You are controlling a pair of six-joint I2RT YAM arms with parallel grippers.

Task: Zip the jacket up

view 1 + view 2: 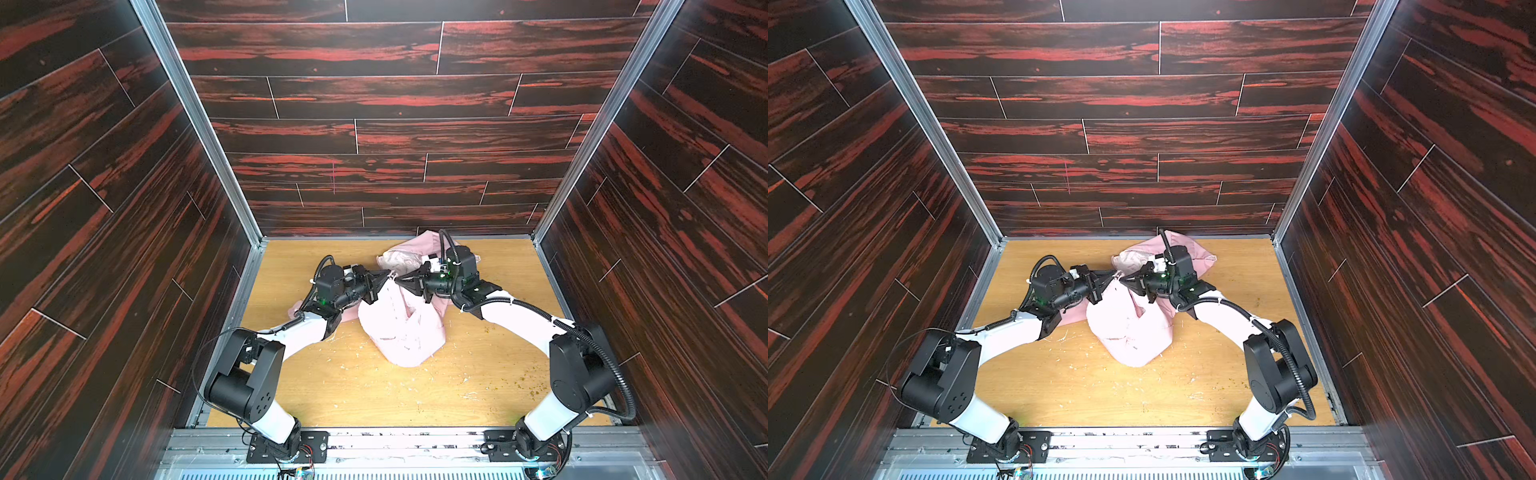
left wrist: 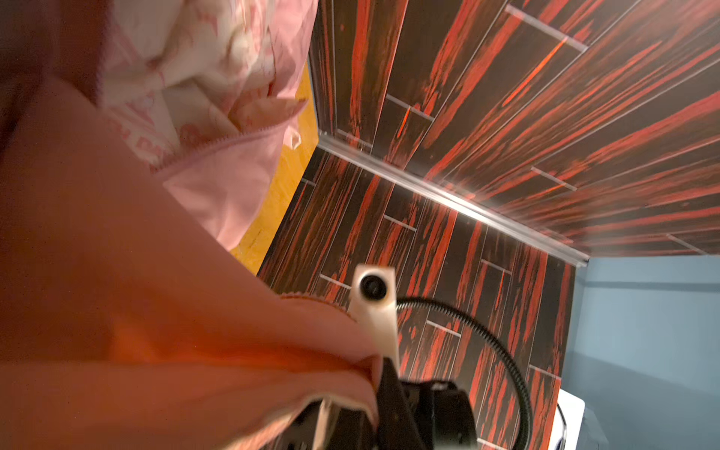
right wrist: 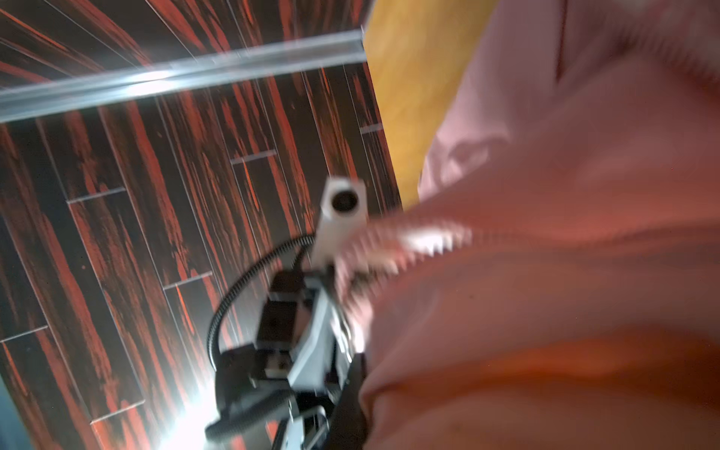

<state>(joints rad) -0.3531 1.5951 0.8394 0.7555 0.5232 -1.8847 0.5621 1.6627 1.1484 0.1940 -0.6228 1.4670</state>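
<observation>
The light pink jacket (image 1: 401, 332) (image 1: 1133, 332) lies crumpled on the middle of the wooden table, and part of it is pulled up into a peak. My left gripper (image 1: 386, 275) (image 1: 1115, 274) and right gripper (image 1: 398, 280) (image 1: 1124, 279) meet tip to tip at that peak, each shut on a fold of fabric. In the left wrist view the pink cloth (image 2: 117, 272) drapes over the dark finger (image 2: 389, 393), and an open run of zipper teeth (image 2: 218, 146) borders the paler printed lining. The right wrist view is blurred, with zipper teeth (image 3: 428, 241) close to my finger (image 3: 350, 393).
The table (image 1: 478, 374) is boxed in by dark red wood-patterned walls (image 1: 395, 124) on three sides, with aluminium posts (image 1: 195, 116) at the back corners. Small crumbs are scattered over the front of the table. Part of the jacket reaches the back wall (image 1: 428, 241).
</observation>
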